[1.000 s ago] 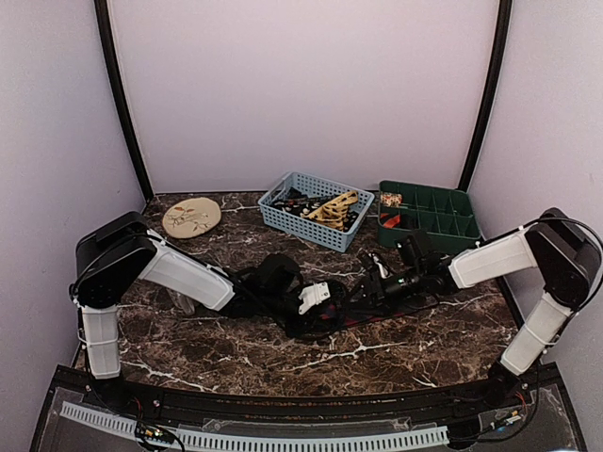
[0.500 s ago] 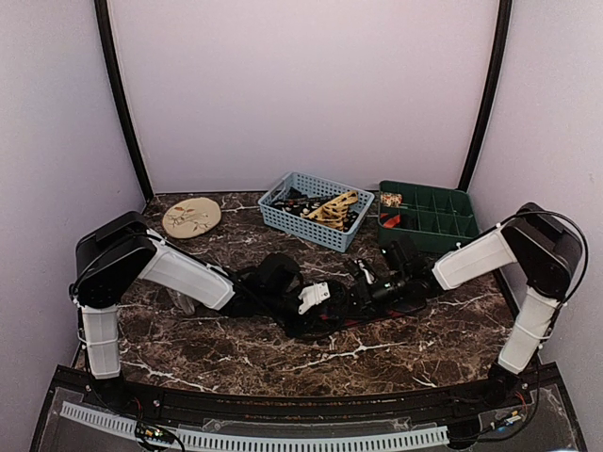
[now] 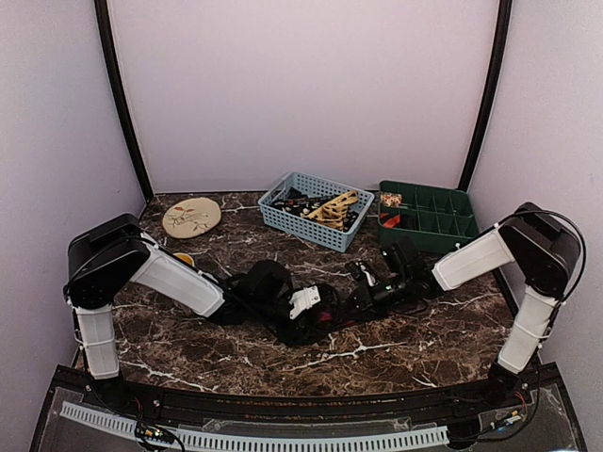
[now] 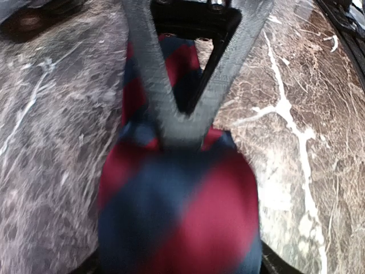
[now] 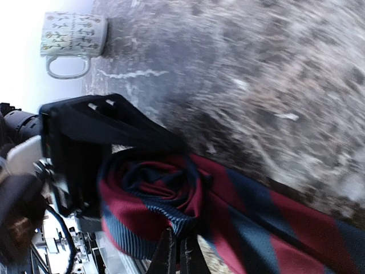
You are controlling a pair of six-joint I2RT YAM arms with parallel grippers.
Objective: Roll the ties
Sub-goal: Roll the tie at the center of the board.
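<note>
Jaws of the right gripper (image 5: 178,251) are pressing fully together, and the tips are pinching the outer edge of the roll (image 5: 151,191) at the wound end of the striped tie (image 5: 268,228). From that pinch, the coil is sitting just ahead of the fingers. Its spiral is facing the right wrist camera, so the roll's axis is pointing roughly back along this gripper's line of approach.

The left gripper (image 3: 320,309) is meeting it from the other side, with its jaws standing wide and the roll lying between them. In the left wrist view they are looking loose about the fabric rather than clamped on it, though the picture is blurring too much to be sure. Both grippers are working right at the coil, near the middle of the marble table (image 3: 424,348), so neither arm is having to reach.

The unrolled length is what is deciding the coming move. It is lying flat on the stone and running away from the coil toward the right arm's side, passing beneath the right gripper. Judging by that, further winding is going to have to travel along this flat strip toward the right arm. For now, the pinched edge is the only hold that looks firm, so the turns are probably depending on it to stay wound.
</note>
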